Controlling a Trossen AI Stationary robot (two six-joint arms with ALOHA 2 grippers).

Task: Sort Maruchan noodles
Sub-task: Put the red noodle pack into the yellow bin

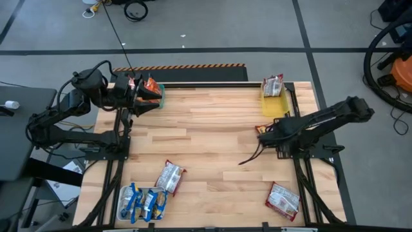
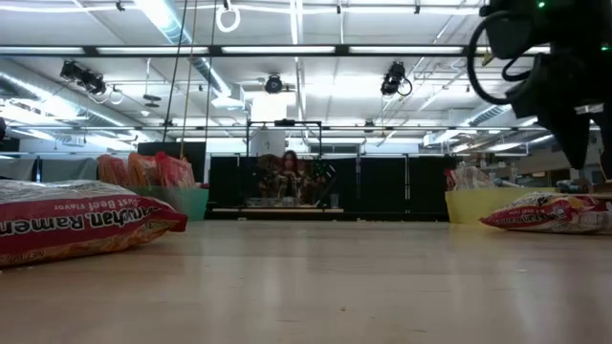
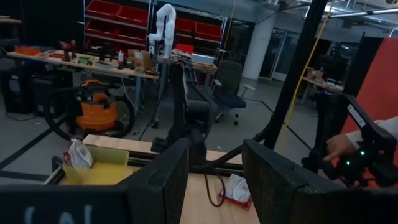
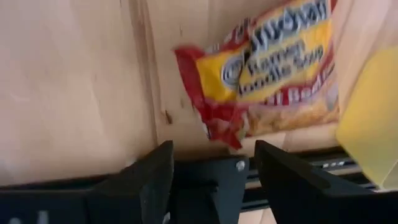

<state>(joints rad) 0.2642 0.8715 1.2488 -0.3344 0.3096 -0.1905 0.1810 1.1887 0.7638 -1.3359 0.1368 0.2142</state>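
Orange packets (image 1: 149,84) sit in the teal tray (image 1: 159,103) at the table's (image 1: 212,142) far left corner, right under the left end effector (image 1: 140,90). Its fingers (image 3: 166,177) are spread with nothing between them in the left wrist view, so this looks like a drop just made or a hover. Blue-and-yellow packets (image 1: 145,203) are in the white tray (image 1: 123,193) at the near left. One red-and-white packet (image 1: 273,84) stands in the yellow tray (image 1: 275,105) at the far right.

Two red-and-white packets lie loose on the table: one (image 1: 170,177) just beside the white tray, one (image 1: 283,199) at the near right; a third, red-and-yellow, lies under the right end effector. The right end effector (image 1: 262,131) sits mid-right, just near of the yellow tray, fingers (image 4: 149,180) apart and empty. The right wrist view shows a red-and-yellow packet (image 4: 273,74) past the fingers beside yellow plastic, the loose one by the tray.

Key relation: the loose near-right packet lies toward the near edge from the right end effector, well apart, long axis slanted across the table. Right arm is clearly nearer to it.
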